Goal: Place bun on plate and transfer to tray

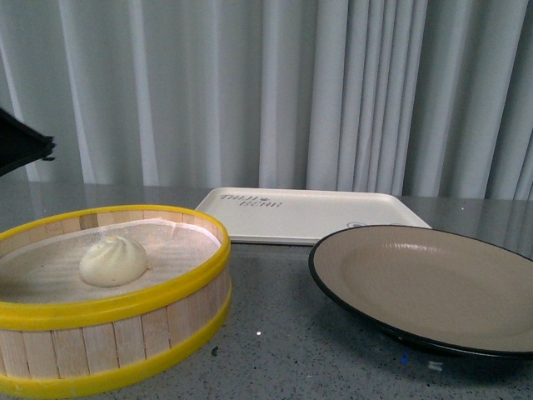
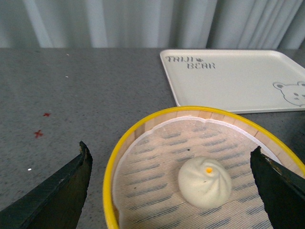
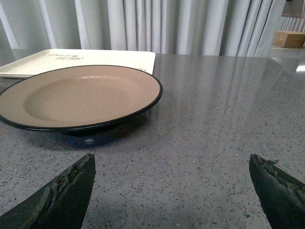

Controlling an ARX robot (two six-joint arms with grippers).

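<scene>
my left hand is open wide, up over the basket. the bun sits inside the basket. my right hand is open wide too, near the plate. the tray lies behind the plate.
</scene>
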